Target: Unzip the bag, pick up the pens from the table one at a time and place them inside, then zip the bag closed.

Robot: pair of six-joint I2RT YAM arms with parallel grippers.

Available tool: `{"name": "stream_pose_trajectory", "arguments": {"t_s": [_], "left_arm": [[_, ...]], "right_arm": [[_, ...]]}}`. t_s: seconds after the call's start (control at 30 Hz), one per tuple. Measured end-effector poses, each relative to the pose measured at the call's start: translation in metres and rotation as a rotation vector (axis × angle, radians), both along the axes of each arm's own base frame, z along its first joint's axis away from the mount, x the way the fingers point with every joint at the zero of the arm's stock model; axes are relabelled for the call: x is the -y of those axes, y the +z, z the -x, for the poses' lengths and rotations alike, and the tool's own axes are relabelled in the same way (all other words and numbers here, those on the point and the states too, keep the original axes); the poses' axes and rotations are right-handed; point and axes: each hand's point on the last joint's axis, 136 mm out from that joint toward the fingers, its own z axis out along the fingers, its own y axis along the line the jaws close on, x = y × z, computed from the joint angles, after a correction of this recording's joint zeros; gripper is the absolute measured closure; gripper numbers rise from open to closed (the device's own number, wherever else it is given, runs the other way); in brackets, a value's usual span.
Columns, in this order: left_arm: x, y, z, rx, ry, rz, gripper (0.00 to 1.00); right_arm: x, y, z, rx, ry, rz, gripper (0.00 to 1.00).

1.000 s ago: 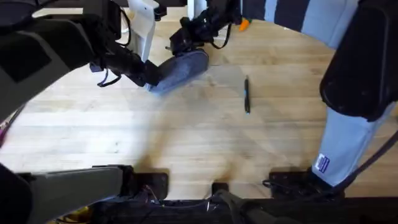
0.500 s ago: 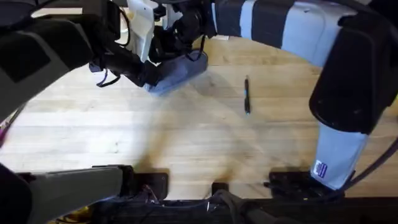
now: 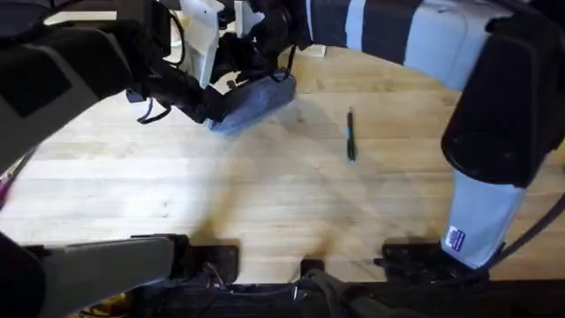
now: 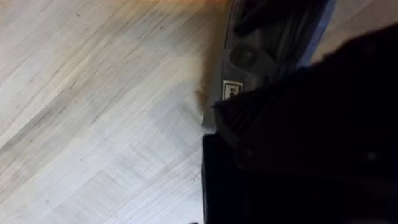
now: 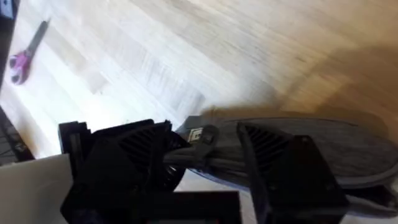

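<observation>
Pale wooden planks of the table [image 3: 265, 203] fill the overhead view, where the grey-blue bag [image 3: 256, 99] lies toward the far left with the left gripper [image 3: 214, 108] pinching its near end and the right gripper [image 3: 265, 55] above the zip pull near that same end, its jaws open, while the pen [image 3: 350, 134] lies apart to the right. From the left wrist, dark jaws cover the bag [image 4: 273, 43] beside bare table. From the right wrist, the right gripper's jaws are open over the bag [image 5: 348, 149], and a purple-handled tool [image 5: 25, 53] lies off on the table.
</observation>
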Motion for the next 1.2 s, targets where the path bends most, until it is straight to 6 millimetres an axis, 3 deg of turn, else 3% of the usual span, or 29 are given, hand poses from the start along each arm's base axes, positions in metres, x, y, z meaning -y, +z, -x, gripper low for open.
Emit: {"name": "stream_pose_trajectory", "arguments": {"t_s": [0.1, 0.2, 0.47, 0.63, 0.7, 0.83, 0.87, 0.97, 1.0, 1.07, 1.2], "left_arm": [[0.0, 0.0, 0.0, 0.0, -0.001, 0.0, 0.958], [0.0, 0.0, 0.0, 0.0, -0.001, -0.001, 0.958], [0.0, 0.0, 0.0, 0.0, -0.001, -0.001, 0.958], [0.0, 0.0, 0.0, 0.0, -0.001, -0.001, 0.953], [0.0, 0.0, 0.0, 0.002, -0.005, -0.003, 0.788], [0.0, 0.0, 0.0, 0.003, -0.006, -0.003, 0.158], [0.0, 0.0, 0.0, 0.002, -0.003, -0.002, 0.049], [0.0, 0.0, 0.0, 0.002, -0.004, -0.001, 0.01], [0.0, 0.0, 0.0, 0.002, -0.004, -0.002, 0.008], [0.0, 0.001, -0.003, 0.013, -0.003, -0.002, 0.008], [-0.003, 0.002, -0.003, 0.013, 0.007, -0.002, 0.008]], "right_arm": [[0.014, -0.001, -0.011, 0.042, 0.003, 0.036, 0.235], [0.035, -0.003, -0.028, 0.07, -0.017, 0.066, 0.023], [0.114, -0.004, -0.085, 0.105, -0.161, 0.109, 0.007], [0.14, -0.003, -0.097, 0.148, -0.141, 0.143, 0.007], [0.143, 0.0, -0.091, 0.165, -0.091, 0.164, 0.007], [0.147, 0.025, -0.074, 0.239, 0.035, 0.205, 0.007], [0.147, 0.034, -0.07, 0.268, 0.066, 0.213, 0.007], [0.148, 0.064, -0.061, 0.374, 0.15, 0.227, 0.018], [0.147, 0.074, -0.059, 0.413, 0.174, 0.23, 0.091], [0.144, 0.088, -0.058, 0.477, 0.215, 0.233, 0.378], [0.135, 0.091, -0.053, 0.514, 0.275, 0.231, 0.922]]}}
